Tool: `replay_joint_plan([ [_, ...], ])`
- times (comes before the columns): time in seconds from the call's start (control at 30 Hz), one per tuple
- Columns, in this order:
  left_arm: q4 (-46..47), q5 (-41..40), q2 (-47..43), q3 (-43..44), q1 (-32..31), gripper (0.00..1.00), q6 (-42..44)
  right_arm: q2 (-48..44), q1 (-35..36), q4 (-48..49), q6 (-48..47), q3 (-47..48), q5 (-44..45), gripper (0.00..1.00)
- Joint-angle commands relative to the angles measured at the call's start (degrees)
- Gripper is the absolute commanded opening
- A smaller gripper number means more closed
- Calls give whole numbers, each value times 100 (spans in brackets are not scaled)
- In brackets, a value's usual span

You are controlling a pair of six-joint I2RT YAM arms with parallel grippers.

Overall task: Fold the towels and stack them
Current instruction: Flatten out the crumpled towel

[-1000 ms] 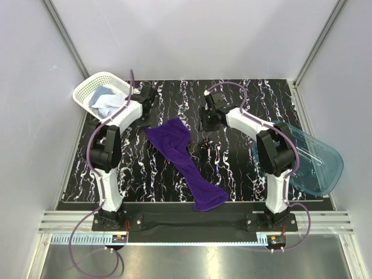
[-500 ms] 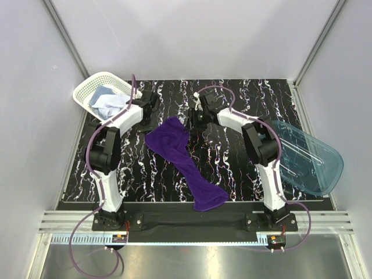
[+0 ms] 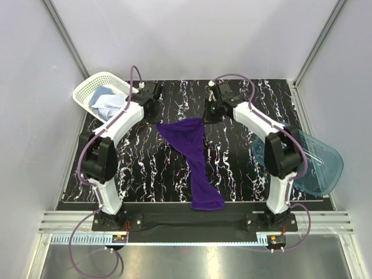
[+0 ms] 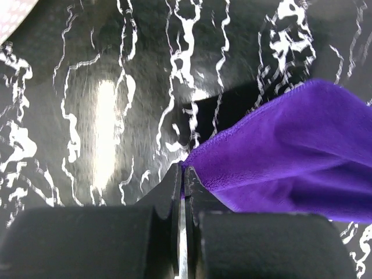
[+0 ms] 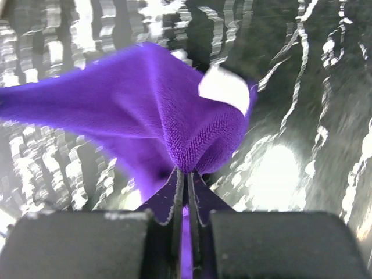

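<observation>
The purple towel [image 3: 193,152] hangs stretched between both grippers, its top edge taut at the back of the table and its tail trailing toward the front edge. My left gripper [image 3: 159,121] is shut on the towel's left corner; in the left wrist view the closed gripper [image 4: 183,170] pinches the towel's [image 4: 290,145] hem. My right gripper [image 3: 204,118] is shut on the right corner; in the right wrist view the cloth [image 5: 145,99] bunches above the closed gripper [image 5: 186,172], beside a white tag [image 5: 224,87]. A light blue towel [image 3: 108,102] lies in the basket.
The white lattice basket [image 3: 88,88] stands at the back left corner of the black marbled table [image 3: 139,168]. A translucent blue tub [image 3: 317,165] hangs over the table's right edge. Grey walls enclose the table on three sides.
The right gripper has closed on the towel's right corner. Both grippers have risen, pulling the top edge of the purple towel straight between them.
</observation>
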Motion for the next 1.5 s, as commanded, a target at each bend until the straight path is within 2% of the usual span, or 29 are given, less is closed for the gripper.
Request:
replay_joint_plan([
  [0.0, -304, -635, -296, -462, 3, 0, -199, -484, 611, -238, 80, -378, 142, 11],
  [0.03, -242, -776, -323, -657, 143, 0, -216, -327, 830, -167, 229, -535, 72, 20],
  [0.17, -57, -891, -271, -1300, 557, 0, -217, -53, 1025, 325, 380, -800, -25, 43],
  [0.23, -5, -961, -253, -1458, 636, 0, -155, -97, 1017, 317, 292, -792, 141, 47],
  [0.27, 13, -1014, -270, -1494, 645, 0, -172, -175, 991, 273, 179, -714, 298, 53],
  [0.33, 66, -1041, -288, -1529, 663, 0, -181, -229, 912, 238, 46, -590, 300, 56],
  [0.5, 74, -1006, -147, -1511, 689, 0, -234, -10, 465, 448, 106, -72, -121, 55],
  [0.57, 101, -979, -156, -1608, 689, 0, -260, 253, 332, 571, 396, 113, -420, 54],
  [0.73, 162, -1014, -173, -1740, 689, 0, -278, 781, 270, 571, 1134, 439, -490, 52],
  [0.83, 189, -988, -252, -1828, 689, 0, -304, 1035, 366, 984, 865, 569, -440, 49],
  [1.0, 268, -962, -402, -2012, 689, 0, -331, 1537, 507, 484, 134, 1150, -193, 47],
  [1.23, 338, -944, -472, -2127, 680, 0, -357, 1188, 1025, 695, -156, 520, 561, 51],
  [1.33, 321, -961, -516, -2135, 672, 0, -348, 846, 1262, 633, -104, 37, 1167, 47],
  [1.4, 373, -1014, -639, -2197, 645, 0, -383, 660, 1403, 861, -130, -289, 1231, 46],
  [1.47, 373, -1023, -709, -2215, 637, 0, -410, 641, 1614, 653, -253, -423, 1766, 45],
])
